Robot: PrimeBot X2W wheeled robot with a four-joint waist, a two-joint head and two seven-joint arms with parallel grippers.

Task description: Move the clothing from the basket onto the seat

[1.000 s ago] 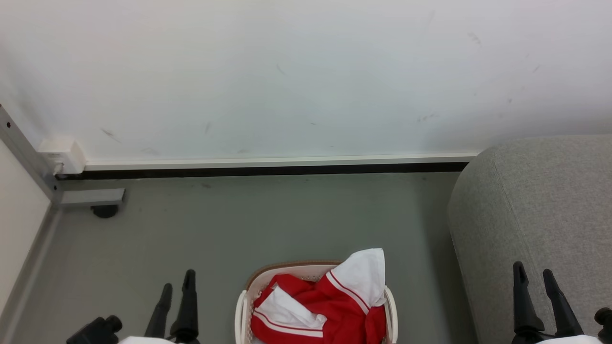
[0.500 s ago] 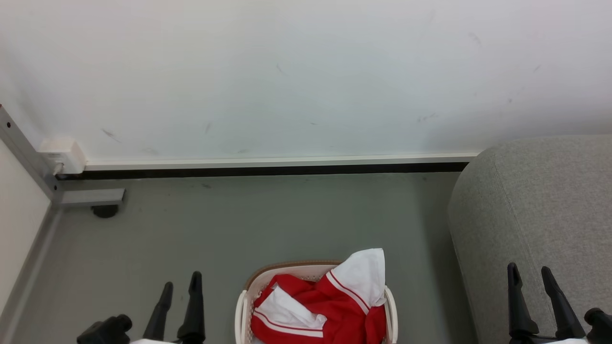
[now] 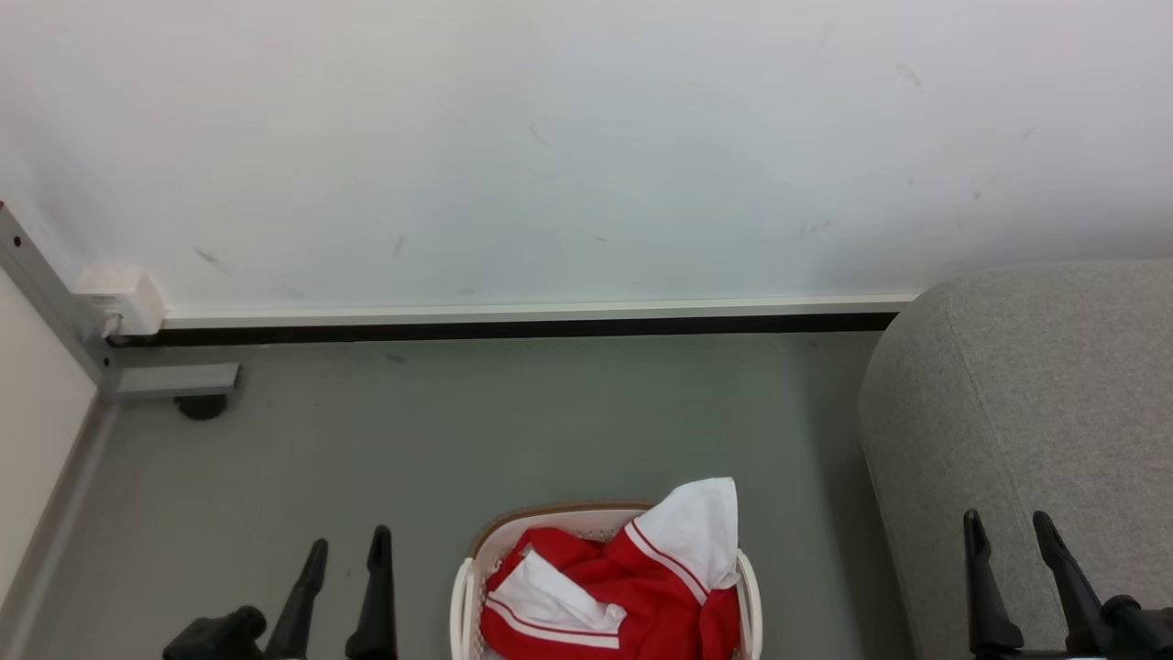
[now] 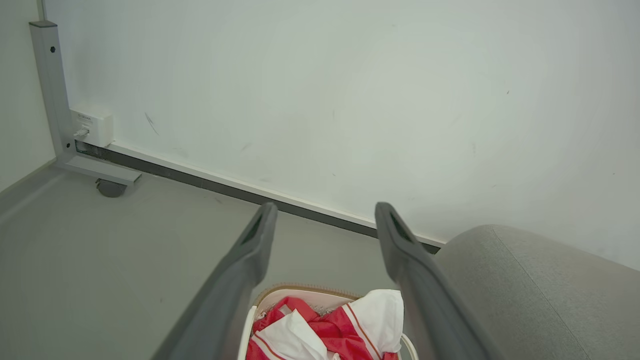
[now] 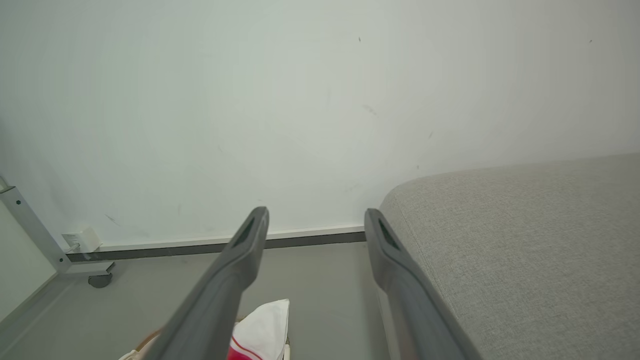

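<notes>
The left end effector [image 3: 348,541] and the right end effector [image 3: 1005,522] both hang low with fingers spread apart, and neither holds anything. Between them, just to the right of the left end effector and well to the left of the right one, stands the basket [image 3: 461,587]. The clothing [image 3: 614,587] is heaped in it, red with white panels, and one white fold rises above the rim on the side toward the right end effector. The seat [image 3: 1035,385] lies under and beyond the right end effector; no garment lies on the part of it that shows. By my reading the task has not started: nothing is gripped, and every garment in view sits in the basket. Reaching in, lifting and carrying across to the seat are all left to do.

The head view gives the layout, with both end effectors flanking the basket, whose near part is cut off by the bottom edge. The left wrist view frames the basket below and ahead, between its own fingers, so that arm looks better lined up for a reach. The right wrist view shows the seat's broad woven top to the right of its fingers, and the white fold low beside its left finger.

Beyond the fingertips are the grey floor [image 3: 513,412], a caster [image 3: 200,405] and a socket box [image 3: 115,295] far to the left, and the white wall [image 3: 586,137].
</notes>
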